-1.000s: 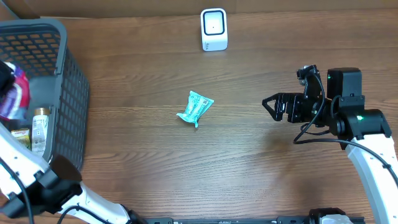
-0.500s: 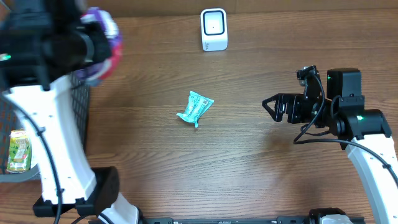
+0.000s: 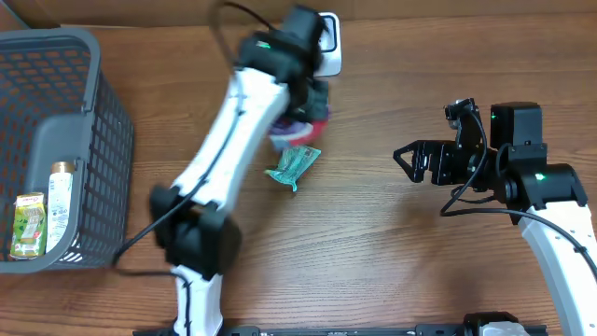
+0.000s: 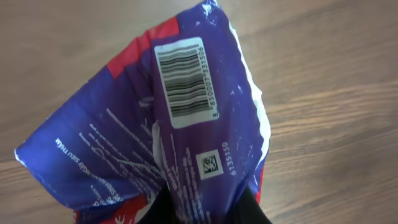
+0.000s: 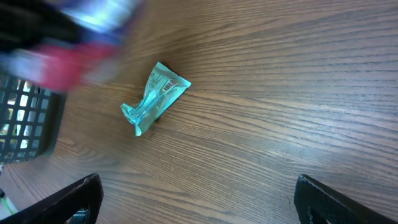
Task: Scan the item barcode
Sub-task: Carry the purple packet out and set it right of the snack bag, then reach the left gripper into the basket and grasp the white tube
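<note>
My left gripper (image 3: 308,105) is shut on a purple and red snack packet (image 3: 302,125), held just in front of the white barcode scanner (image 3: 333,58) at the back of the table. In the left wrist view the packet (image 4: 137,143) fills the frame, its white barcode label (image 4: 185,78) facing the camera, with my black fingers (image 4: 252,208) pinching its lower edge. The arm's wrist hides part of the scanner. My right gripper (image 3: 403,159) hangs open at the right, nothing between its fingers (image 5: 81,196).
A teal wrapped packet (image 3: 293,163) lies mid-table under the left arm, also in the right wrist view (image 5: 152,99). A grey mesh basket (image 3: 107,140) stands at the left with a small bottle (image 3: 61,191) and a green carton (image 3: 28,224) inside.
The left arm has swung out of the basket and rightward across the table, carrying the purple packet to the scanner. The right arm has not moved.
</note>
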You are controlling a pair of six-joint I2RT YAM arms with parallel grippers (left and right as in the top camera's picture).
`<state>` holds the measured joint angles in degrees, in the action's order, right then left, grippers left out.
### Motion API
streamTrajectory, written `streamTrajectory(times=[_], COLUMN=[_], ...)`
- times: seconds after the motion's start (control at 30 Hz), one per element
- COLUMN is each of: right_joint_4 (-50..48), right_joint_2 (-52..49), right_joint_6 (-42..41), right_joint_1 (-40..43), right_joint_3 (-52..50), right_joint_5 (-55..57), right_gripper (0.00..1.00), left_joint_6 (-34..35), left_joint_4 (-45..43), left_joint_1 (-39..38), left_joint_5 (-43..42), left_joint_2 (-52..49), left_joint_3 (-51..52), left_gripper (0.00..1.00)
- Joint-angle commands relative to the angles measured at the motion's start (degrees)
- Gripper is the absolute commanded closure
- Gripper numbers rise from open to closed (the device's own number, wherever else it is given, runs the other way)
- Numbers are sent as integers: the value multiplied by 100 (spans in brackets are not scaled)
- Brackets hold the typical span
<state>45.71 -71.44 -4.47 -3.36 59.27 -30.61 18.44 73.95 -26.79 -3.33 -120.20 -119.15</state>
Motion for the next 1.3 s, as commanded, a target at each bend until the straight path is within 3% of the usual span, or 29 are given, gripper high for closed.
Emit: streamTrajectory(times=[0.0, 0.2, 0.23, 0.33, 0.37, 0.4, 0.5, 0.7, 0.8, 1.07, 1.27], right_joint_4=[-33, -15, -15, -17, -17, -17, -17, -24, -31, -17, -15], right_joint_2=[0, 0, 0, 0, 0, 0, 0, 0, 0, 0, 0], right_joint_6=[4, 4, 4, 4, 4, 2, 2, 2, 4, 2, 2], right_joint_1=[37, 37, 39, 37, 37, 37, 37, 37, 37, 37, 37], right_joint_3=[114, 114, 111, 111, 111, 111, 114, 111, 114, 111, 111], right_joint_5=[15, 17, 39, 118, 120, 120, 120, 120, 118, 120, 120], right_gripper=[1, 1, 1, 1, 1, 1, 1, 0, 0, 0, 0], left_joint_6=[413, 605, 605, 605, 605, 603, 599, 531, 9, 127, 308], left_joint_4=[-299, -675, -697, -621, -509, -404, 328, 2070, 2286, 2286, 2286], left_joint_1=[-310, -654, -680, -710, -680, -645, -422, 479, 1080, 2782, 4197], left_joint_5=[-345, -684, -684, -658, -640, -599, -236, 426, 17, -42, 149], left_joint_2=[-378, -949, -949, -929, -922, -920, -901, -901, -769, 389, 1419], left_joint_3=[190, 190, 190, 74, -59, -184, -1069, -3805, -4741, -4708, -3314], left_gripper=[96, 92, 79, 27, 18, 14, 12, 12, 11, 12, 11])
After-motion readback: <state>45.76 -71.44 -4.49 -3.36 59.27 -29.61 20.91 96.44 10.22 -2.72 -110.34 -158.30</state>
